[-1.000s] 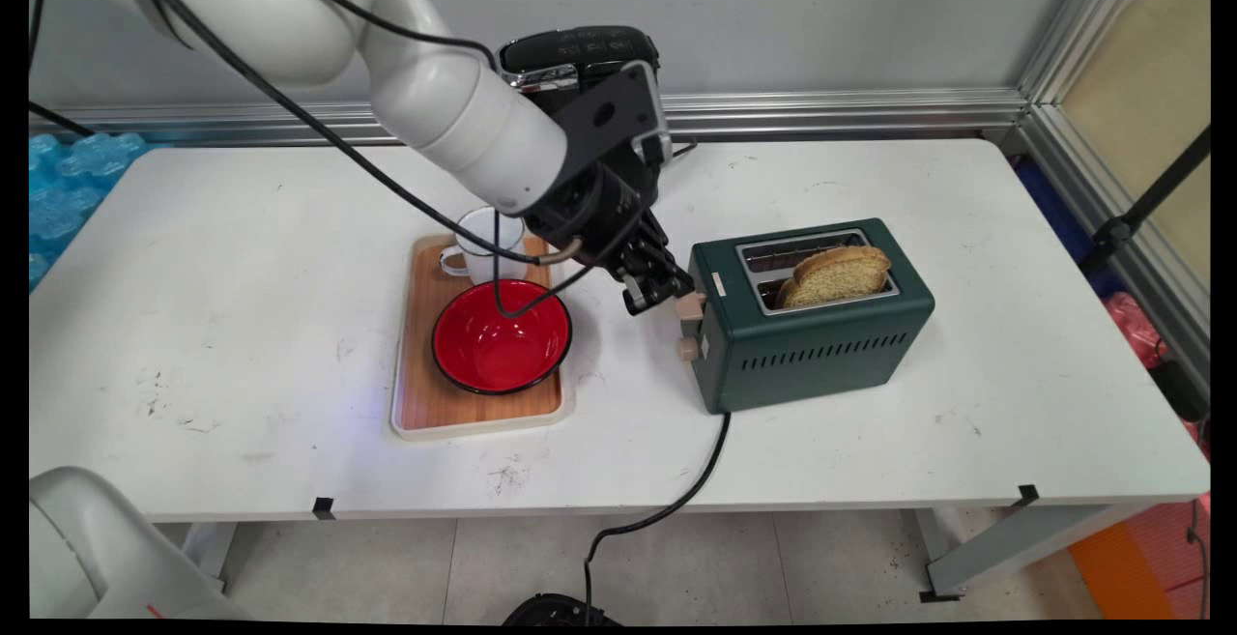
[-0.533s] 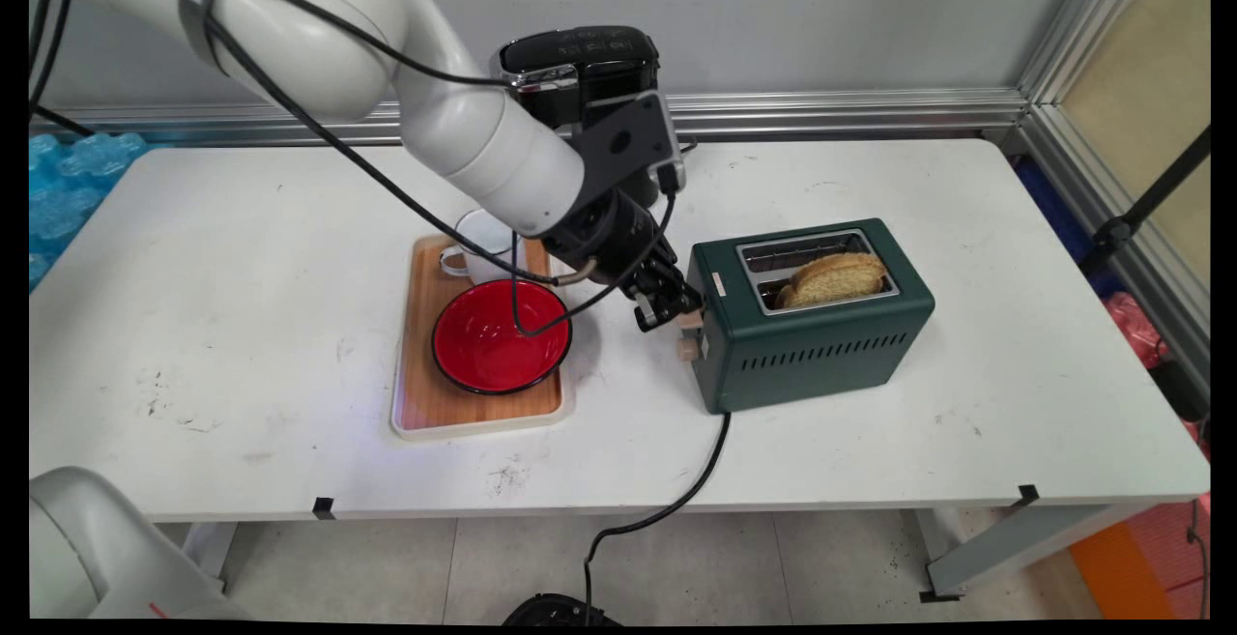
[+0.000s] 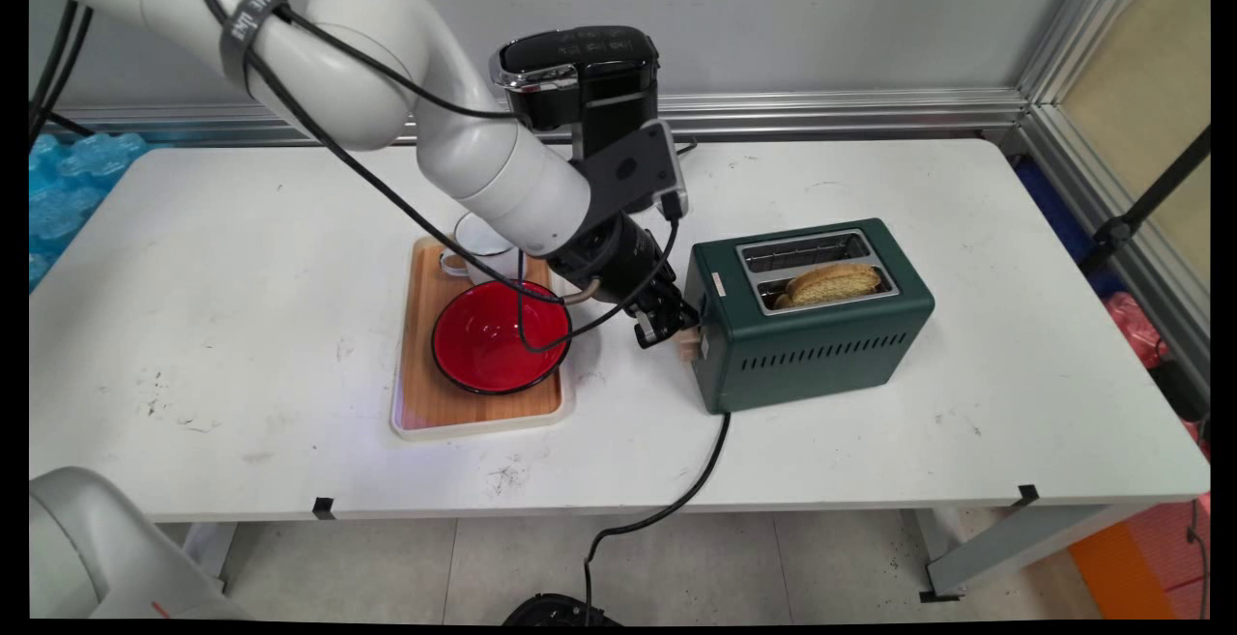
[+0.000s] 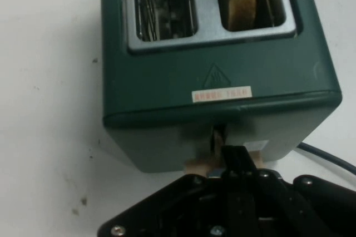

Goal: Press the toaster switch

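At the left end face of the green toaster (image 3: 812, 326), the pincer (image 3: 667, 326) presses on the beige lever (image 4: 208, 162), which sits low in its slot; fingers look drawn together on top of it, not clamped around it. Bread slice (image 3: 829, 282) sits sunk in the nearer slot, only its crust above the rim; farther slot shows bare wire. Toaster's black cord (image 3: 676, 500) runs off the counter (image 3: 242, 229) edge. Left of the pincer: wooden tray (image 3: 420, 403) carrying a red bowl (image 3: 498, 340) and white mug (image 3: 478, 244). Black coffee machine (image 3: 580, 65) stands against the wall.
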Controlling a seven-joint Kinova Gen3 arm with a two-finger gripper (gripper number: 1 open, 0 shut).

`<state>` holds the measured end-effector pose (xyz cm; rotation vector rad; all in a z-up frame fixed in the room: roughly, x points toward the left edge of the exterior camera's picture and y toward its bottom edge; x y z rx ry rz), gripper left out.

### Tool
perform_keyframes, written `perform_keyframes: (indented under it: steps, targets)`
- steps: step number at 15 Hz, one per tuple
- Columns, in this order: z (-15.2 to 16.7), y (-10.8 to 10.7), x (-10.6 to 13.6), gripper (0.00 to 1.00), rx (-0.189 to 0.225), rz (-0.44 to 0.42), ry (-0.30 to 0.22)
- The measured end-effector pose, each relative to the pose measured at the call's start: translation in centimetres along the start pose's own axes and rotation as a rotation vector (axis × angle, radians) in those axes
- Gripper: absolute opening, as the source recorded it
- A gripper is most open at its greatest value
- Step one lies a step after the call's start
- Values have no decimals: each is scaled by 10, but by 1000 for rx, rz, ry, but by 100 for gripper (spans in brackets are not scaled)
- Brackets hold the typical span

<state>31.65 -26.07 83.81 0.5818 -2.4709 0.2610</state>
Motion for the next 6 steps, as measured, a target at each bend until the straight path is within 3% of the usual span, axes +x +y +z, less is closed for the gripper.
perform_keyframes:
  steps: [6]
  targets:
    - [9, -1, -6, 0, -7, 1, -15]
